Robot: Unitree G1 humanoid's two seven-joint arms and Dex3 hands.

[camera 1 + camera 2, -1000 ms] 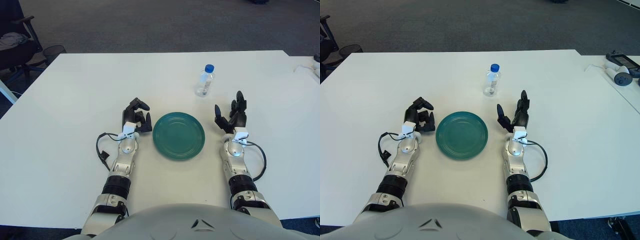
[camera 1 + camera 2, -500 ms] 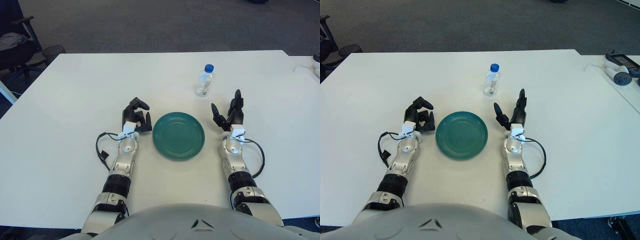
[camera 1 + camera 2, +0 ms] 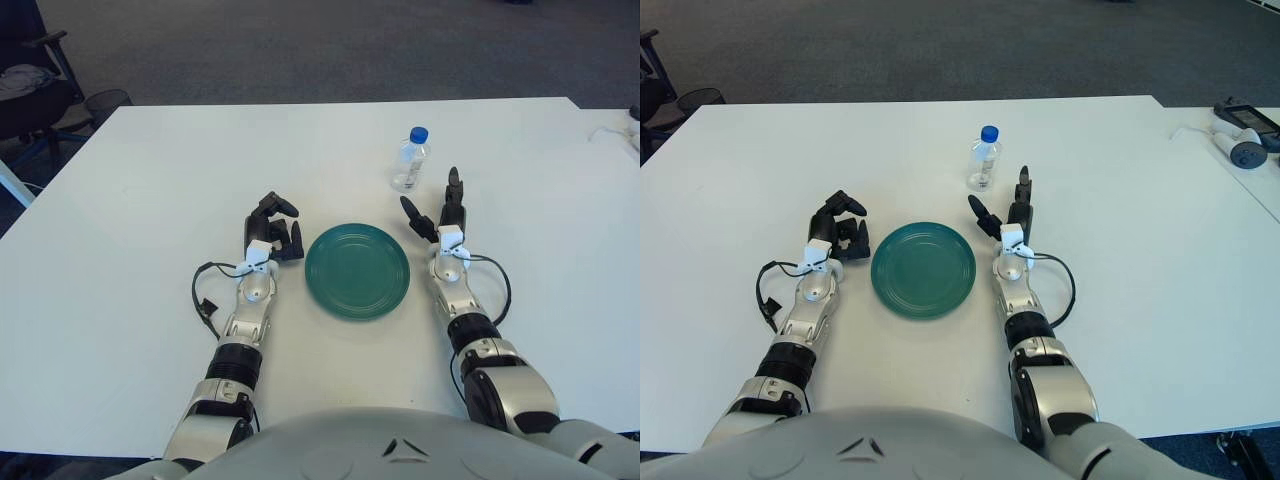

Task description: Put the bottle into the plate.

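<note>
My right hand (image 3: 437, 212) has moved since a second ago. It was out to the right of the plate (image 3: 357, 271), and now it has slid in and forward, toward the bottle (image 3: 410, 160). Its fingers are spread open and point forward, and they hold nothing. The hand is now just in front of the bottle, a bit to its right, but not touching it. I think this means I am reaching for the bottle and the grab has not started yet.

The bottle stands upright on the white table (image 3: 130, 210), toward the far edge and right of the middle. It is clear with a blue cap, and I cannot tell if anything is inside.

The green plate sits in the middle of the table, closer to my near edge. Nothing is in it.

My left hand (image 3: 272, 232) shows just left of the plate. Its fingers are curled in and hold nothing. It has not moved.
</note>
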